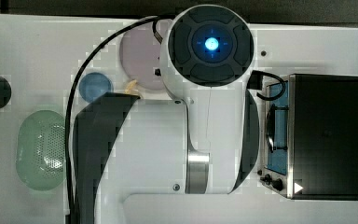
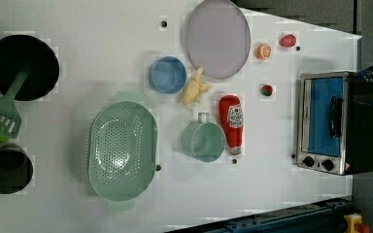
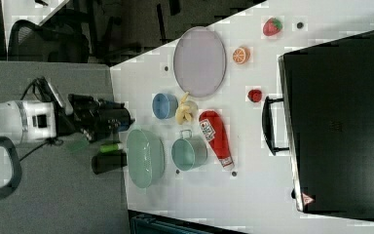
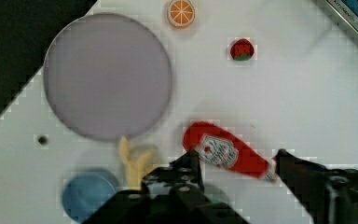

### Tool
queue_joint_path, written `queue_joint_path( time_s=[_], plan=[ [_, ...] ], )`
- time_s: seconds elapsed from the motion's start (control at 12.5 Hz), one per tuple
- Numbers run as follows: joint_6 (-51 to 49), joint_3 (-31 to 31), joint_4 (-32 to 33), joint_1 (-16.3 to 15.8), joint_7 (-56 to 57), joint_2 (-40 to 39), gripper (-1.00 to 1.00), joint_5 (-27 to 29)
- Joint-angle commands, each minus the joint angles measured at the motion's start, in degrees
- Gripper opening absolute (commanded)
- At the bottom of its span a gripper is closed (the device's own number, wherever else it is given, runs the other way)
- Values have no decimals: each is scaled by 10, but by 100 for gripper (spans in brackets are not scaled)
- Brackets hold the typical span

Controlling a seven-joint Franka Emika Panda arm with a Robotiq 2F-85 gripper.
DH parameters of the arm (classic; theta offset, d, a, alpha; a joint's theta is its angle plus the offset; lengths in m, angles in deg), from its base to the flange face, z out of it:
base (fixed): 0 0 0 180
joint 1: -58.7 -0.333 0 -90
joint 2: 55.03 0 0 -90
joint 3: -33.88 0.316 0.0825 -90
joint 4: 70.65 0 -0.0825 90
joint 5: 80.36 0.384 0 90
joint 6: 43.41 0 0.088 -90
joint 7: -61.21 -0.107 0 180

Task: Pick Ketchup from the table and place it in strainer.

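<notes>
white table (image 2: 102, 58); approach step | gripper (image 4: 235, 161) spread wide, empty, straddling ketchup (image 2: 231, 124) | next: descend, clench mid-bottle, carry toward strainer (image 2: 121, 150) at left view's nine o'clock

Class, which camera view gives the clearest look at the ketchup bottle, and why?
The left view: the ketchup lies fully unobstructed beside the green cup. The right view shows it whole and about as large. In the wrist view the gripper fingers frame it.

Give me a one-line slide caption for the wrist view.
Open gripper above a ketchup bottle lying on the white table.
</notes>
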Motion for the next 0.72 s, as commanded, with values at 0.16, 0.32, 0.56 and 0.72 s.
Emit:
queue_joint_path(
  time_s=[0.16,0.32,0.56,0.72],
  plan=[
    [-81,40,73,64,24,134,81,6],
    [-80,46,85,62,46,121,100,6],
    [-72,61,114,58,92,86,100,6],
    [-30,70,136,56,132,55,100,6]
  ],
)
